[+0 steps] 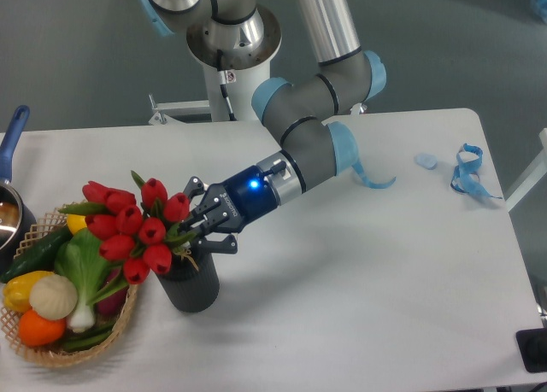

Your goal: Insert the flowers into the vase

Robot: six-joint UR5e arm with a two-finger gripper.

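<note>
Gripper (pixel 202 225) at flowers (pixel 137 230) by the stems | heads tilted left over basket (pixel 51 353) | stems in vase (pixel 192 285) mouth, grip cannot be told.

White table (pixel 367 264), dark vase (pixel 193 285), wicker basket (pixel 81 351), blue ribbon (pixel 468 172), small pot (pixel 10 206)

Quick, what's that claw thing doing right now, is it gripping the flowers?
Gripper: at the flowers' stems over the vase, but grip cannot be told.

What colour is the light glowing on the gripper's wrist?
Blue, on the two-finger gripper wrist; the fixed camera shows it.
</note>
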